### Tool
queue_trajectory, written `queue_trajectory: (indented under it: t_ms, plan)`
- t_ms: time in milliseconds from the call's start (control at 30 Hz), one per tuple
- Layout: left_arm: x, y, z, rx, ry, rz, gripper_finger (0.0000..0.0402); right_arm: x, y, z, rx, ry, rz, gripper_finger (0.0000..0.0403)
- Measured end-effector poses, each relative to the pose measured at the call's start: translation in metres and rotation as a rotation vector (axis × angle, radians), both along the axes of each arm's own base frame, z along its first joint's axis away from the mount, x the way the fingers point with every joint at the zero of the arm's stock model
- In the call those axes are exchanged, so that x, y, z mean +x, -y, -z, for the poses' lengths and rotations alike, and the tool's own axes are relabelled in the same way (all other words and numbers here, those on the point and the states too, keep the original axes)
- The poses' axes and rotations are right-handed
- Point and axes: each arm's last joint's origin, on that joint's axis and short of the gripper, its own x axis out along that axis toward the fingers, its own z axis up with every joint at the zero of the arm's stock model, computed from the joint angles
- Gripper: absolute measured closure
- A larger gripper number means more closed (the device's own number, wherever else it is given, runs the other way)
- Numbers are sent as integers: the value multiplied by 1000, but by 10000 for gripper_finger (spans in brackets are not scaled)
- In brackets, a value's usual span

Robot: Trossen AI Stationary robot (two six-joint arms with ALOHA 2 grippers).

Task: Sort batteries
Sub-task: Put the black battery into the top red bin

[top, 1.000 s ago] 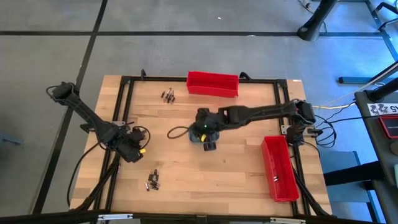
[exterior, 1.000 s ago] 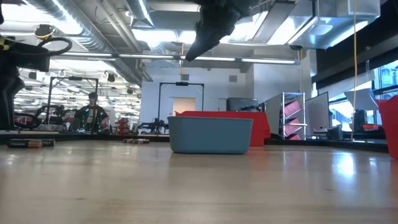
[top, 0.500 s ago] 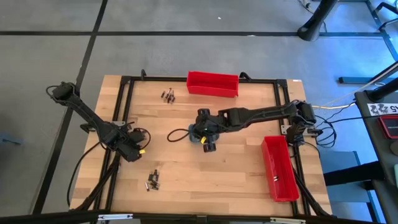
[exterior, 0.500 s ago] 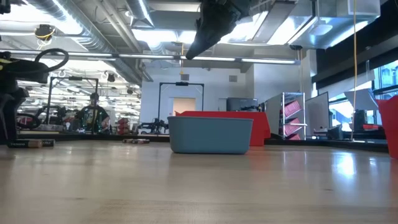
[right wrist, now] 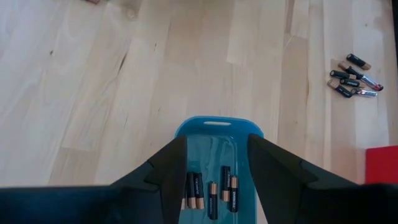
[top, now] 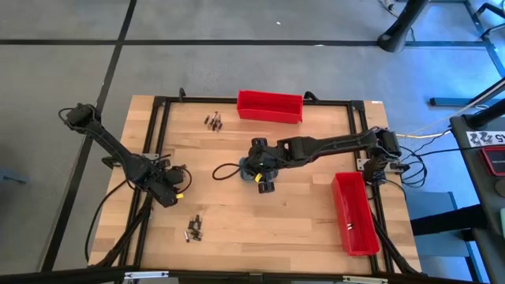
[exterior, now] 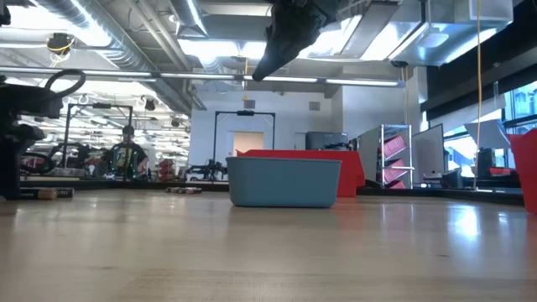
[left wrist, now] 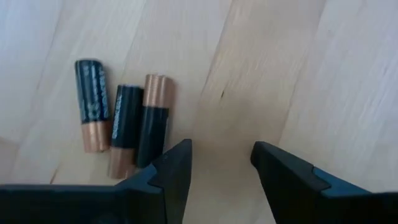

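L gripper (left wrist: 221, 165): fingers apart, nothing between them; hangs low over bare wood at table's left side, w/ three batteries (left wrist: 124, 127) lying side by side just beside one fingertip.
R gripper (right wrist: 214, 171): fingers apart, empty; hovers above the blue tray (right wrist: 217, 134) near table centre.
Battery locations: five or so in the tray (right wrist: 208, 190); loose cluster (top: 213, 121) near the far red bin (top: 270, 106); second cluster (top: 194, 229) toward the near-left edge; one small item, probably a battery, in the right-side red bin (top: 355, 213).
Risk 1: L fingers sit offset from the trio. Closing here would catch air, or nip the nearest cell & roll the others away.
Risk 2: cells lie touching. A grab may lift two at once, or pinch one askew so it slips out in transit.
Risk 3: R gripper straddles the tray's end. A descent off-centre could strike the rim & shove the tray.
Hidden: tray's near end is cut off by R fingers, so full count is unknown.
Hard to make out: battery sizes in overhead view; clusters too small to count. Low view shows only the tray wall, not its contents.
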Motion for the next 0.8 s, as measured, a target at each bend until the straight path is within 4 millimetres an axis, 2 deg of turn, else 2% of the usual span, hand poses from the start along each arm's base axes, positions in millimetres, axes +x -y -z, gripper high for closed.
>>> queue_trajectory:
  t_ms: [267,400,500,633,800]
  plan:
    - [10,4,-8,90,108,109,181,0,0,0,0,-5,0,233]
    - [8,-4,-13,122,93,-48,174,0,0,0,0,-4,0,233]
    - [5,-11,-12,119,57,-166,174,0,0,0,0,-4,-1,233]
    - [8,-12,-12,85,34,-158,180,0,0,0,0,-4,-1,233]
    - [9,-13,-12,66,17,-153,212,0,0,0,1,-4,-1,233]
